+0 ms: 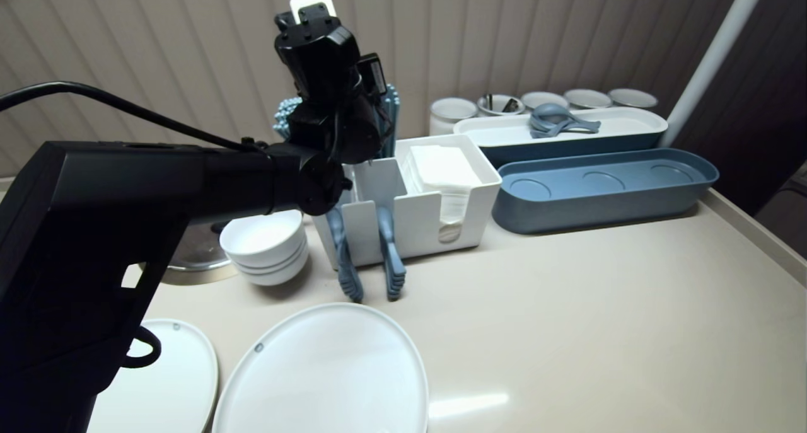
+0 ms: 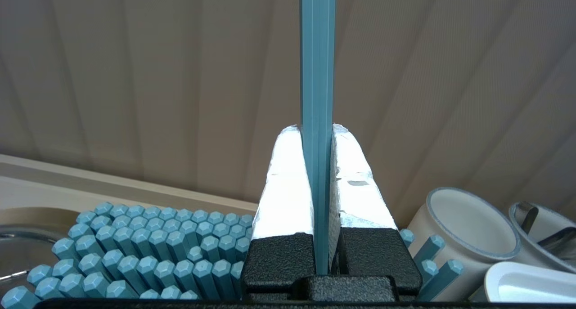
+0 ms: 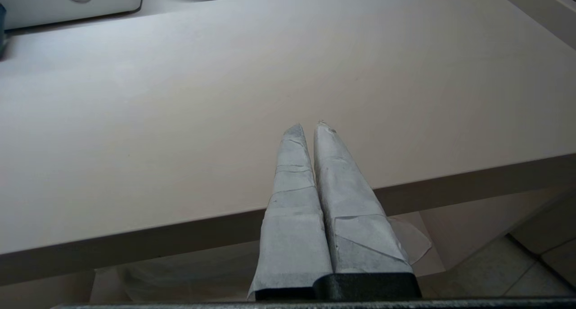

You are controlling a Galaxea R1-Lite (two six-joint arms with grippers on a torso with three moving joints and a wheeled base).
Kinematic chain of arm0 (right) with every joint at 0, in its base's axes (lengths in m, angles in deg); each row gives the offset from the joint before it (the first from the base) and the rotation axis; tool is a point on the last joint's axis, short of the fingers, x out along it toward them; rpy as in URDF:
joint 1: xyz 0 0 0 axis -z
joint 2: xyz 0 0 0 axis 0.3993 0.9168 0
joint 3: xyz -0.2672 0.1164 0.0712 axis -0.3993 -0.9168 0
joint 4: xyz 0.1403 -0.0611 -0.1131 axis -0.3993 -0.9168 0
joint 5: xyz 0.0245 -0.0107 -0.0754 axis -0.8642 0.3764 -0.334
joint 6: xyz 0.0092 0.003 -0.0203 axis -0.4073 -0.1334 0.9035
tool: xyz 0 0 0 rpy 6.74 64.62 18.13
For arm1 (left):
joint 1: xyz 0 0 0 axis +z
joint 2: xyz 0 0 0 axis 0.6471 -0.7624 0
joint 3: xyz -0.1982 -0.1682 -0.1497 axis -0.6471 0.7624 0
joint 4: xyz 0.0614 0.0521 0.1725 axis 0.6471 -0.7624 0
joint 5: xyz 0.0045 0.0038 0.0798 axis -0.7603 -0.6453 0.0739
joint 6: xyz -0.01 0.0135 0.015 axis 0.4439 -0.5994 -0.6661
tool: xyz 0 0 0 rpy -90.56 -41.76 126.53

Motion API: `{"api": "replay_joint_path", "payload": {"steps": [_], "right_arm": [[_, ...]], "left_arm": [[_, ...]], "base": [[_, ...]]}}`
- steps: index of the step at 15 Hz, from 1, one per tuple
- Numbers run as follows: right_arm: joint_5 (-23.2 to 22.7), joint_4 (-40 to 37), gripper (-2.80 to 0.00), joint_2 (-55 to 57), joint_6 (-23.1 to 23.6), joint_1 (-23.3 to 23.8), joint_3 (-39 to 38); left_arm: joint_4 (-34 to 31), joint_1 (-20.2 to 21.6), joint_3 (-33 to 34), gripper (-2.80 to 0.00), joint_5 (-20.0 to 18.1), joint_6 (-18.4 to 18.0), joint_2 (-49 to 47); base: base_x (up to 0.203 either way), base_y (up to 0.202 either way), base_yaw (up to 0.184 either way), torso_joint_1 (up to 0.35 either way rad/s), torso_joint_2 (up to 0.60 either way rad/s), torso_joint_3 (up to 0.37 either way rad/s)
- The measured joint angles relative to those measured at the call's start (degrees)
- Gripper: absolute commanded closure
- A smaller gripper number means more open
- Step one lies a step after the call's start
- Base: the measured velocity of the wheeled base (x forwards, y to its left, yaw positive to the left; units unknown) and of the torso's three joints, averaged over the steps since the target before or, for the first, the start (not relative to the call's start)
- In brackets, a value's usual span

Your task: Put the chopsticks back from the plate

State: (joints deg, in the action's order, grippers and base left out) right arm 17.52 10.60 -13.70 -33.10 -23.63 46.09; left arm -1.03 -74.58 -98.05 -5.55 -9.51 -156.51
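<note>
Blue chopsticks [image 2: 317,66]: being pinched tight between the taped fingers [image 2: 283,187] of left gripper [image 2: 317,129], sticking straight out past the tips, hovering just over the packed chopstick bin [image 2: 148,250]. In head view, all sitting at about 11 o'clock of the table [image 1: 599,307].

Going down by size:
- Large white plate [image 1: 328,370] lying at 7 o'clock, second plate [image 1: 170,376] just beside it at 8.
- Long blue tray [image 1: 605,190] sitting at 2 o'clock, white tray [image 1: 630,125] just behind it, holding blue scoops [image 1: 558,121].
- White caddy [image 1: 416,212] standing at 12, carrying napkins [image 1: 441,168], blue tongs [image 1: 391,256] leaning against its front.
- Stacked bowls [image 1: 265,247] resting at 10.

Right gripper [image 3: 308,127] idling closed, gripping nothing, hovering off the table's near edge.
</note>
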Motion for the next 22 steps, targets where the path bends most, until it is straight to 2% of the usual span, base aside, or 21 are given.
{"api": "replay_joint_path", "payload": {"steps": [2,4,6,9,10,22], "right_arm": [[0.0,0.0,0.00,0.0,0.0,0.0,0.0],[0.0,0.0,0.00,0.0,0.0,0.0,0.0],[0.0,0.0,0.00,0.0,0.0,0.0,0.0],[0.0,0.0,0.00,0.0,0.0,0.0,0.0],[0.0,0.0,0.00,0.0,0.0,0.0,0.0],[0.0,0.0,0.00,0.0,0.0,0.0,0.0]], "left_arm": [[3.2,0.0,-0.1,0.00,0.0,-1.1,0.1],[7.7,0.0,-0.1,0.00,0.2,-4.5,0.1],[14.6,0.0,0.0,0.00,0.1,-10.1,-0.6],[26.2,-0.7,-0.1,0.00,-0.9,-20.9,-3.3],[27.5,-1.2,-0.3,0.00,-0.9,-22.4,-4.1],[27.4,-2.4,-0.5,0.00,-0.9,-23.0,-9.0]], "base": [[0.000,0.000,0.000,0.000,0.00,0.000],[0.000,0.000,0.000,0.000,0.00,0.000],[0.000,0.000,0.000,0.000,0.00,0.000],[0.000,0.000,0.000,0.000,0.00,0.000],[0.000,0.000,0.000,0.000,0.00,0.000],[0.000,0.000,0.000,0.000,0.00,0.000]]}}
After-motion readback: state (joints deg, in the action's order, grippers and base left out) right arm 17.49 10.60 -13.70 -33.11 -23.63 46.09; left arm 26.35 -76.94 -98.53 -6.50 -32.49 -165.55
